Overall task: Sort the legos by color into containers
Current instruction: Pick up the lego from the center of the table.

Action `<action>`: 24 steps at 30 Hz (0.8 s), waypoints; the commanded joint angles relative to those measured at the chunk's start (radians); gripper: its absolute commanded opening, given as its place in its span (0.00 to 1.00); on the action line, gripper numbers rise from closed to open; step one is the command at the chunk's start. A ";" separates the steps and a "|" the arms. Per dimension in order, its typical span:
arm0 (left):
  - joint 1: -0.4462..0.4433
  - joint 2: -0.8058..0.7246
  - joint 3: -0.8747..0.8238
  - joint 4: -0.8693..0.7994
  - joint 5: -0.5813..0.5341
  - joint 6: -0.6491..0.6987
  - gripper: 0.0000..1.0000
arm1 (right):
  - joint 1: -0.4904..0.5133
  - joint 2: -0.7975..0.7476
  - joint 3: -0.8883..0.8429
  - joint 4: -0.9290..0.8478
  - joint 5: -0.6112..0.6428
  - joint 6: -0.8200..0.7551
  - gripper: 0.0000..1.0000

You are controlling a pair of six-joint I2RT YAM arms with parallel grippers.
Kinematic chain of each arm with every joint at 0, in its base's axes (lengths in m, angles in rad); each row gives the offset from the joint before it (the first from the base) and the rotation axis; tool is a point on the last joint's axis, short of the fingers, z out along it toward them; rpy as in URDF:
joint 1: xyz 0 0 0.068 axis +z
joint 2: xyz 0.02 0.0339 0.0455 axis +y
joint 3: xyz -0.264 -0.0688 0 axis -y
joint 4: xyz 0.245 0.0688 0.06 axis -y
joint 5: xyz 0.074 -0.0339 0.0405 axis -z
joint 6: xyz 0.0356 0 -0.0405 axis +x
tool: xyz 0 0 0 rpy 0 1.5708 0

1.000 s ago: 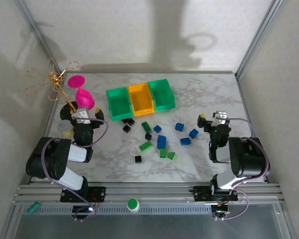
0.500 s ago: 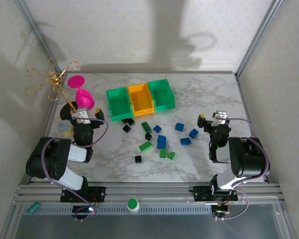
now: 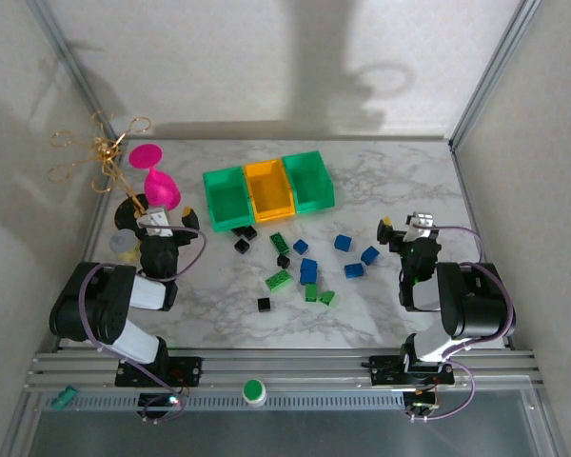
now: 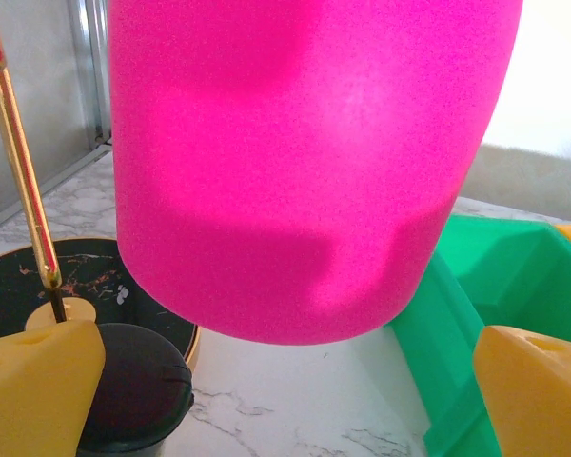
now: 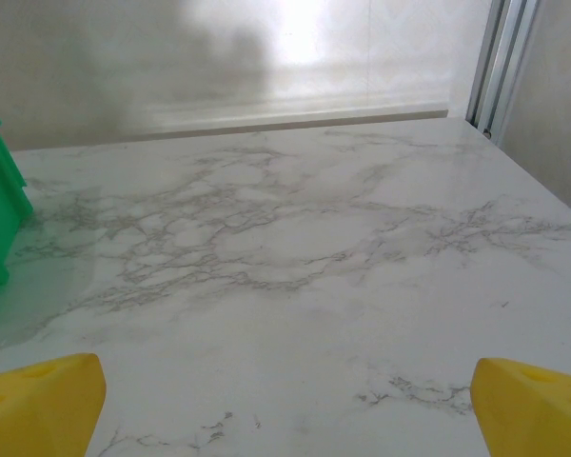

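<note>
Several small legos lie loose in the middle of the marble table: blue ones (image 3: 308,271), green ones (image 3: 278,280) and black ones (image 3: 264,305). Behind them three bins stand in a row: a green bin (image 3: 226,198), an orange-yellow bin (image 3: 269,188) and a second green bin (image 3: 309,181). My left gripper (image 3: 157,217) rests at the table's left, open and holding nothing; in its wrist view it (image 4: 285,419) faces the pink goblet, with the green bin (image 4: 476,314) to the right. My right gripper (image 3: 406,227) sits at the right, open over bare marble (image 5: 285,419). A green bin's corner (image 5: 0,200) shows at the left edge.
A pink goblet (image 3: 159,186) lies close in front of the left gripper, huge in the left wrist view (image 4: 305,162). A gold wire ornament (image 3: 105,152) on a black base (image 4: 29,286) and a grey disc (image 3: 124,245) stand by it. Frame posts border the table.
</note>
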 commanded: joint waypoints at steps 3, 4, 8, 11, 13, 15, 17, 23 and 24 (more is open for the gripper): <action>0.005 -0.003 0.004 -0.046 0.022 0.003 0.99 | -0.005 0.000 0.015 0.033 -0.012 -0.011 0.99; 0.006 -0.003 0.004 -0.045 0.022 0.003 0.99 | -0.005 0.000 0.015 0.031 -0.012 -0.011 0.99; 0.006 -0.003 0.004 -0.045 0.022 0.003 0.99 | -0.005 0.000 0.015 0.033 -0.012 -0.011 0.99; 0.006 -0.003 0.004 -0.044 0.022 0.003 0.99 | -0.005 0.000 0.015 0.032 -0.012 -0.011 0.99; 0.006 -0.004 0.004 -0.044 0.022 0.003 0.99 | -0.005 0.000 0.015 0.032 -0.011 -0.011 0.99; 0.006 -0.003 0.004 -0.043 0.022 0.003 0.99 | -0.005 0.000 0.015 0.033 -0.012 -0.011 0.99; 0.006 -0.006 0.000 -0.037 0.022 0.003 0.99 | -0.006 -0.002 0.012 0.036 -0.011 -0.011 0.99; 0.005 -0.130 0.117 -0.354 0.058 0.005 0.99 | -0.005 -0.089 0.108 -0.184 0.022 0.010 0.99; 0.005 -0.143 0.123 -0.377 0.058 0.001 0.99 | -0.005 -0.105 0.118 -0.223 0.027 0.017 0.99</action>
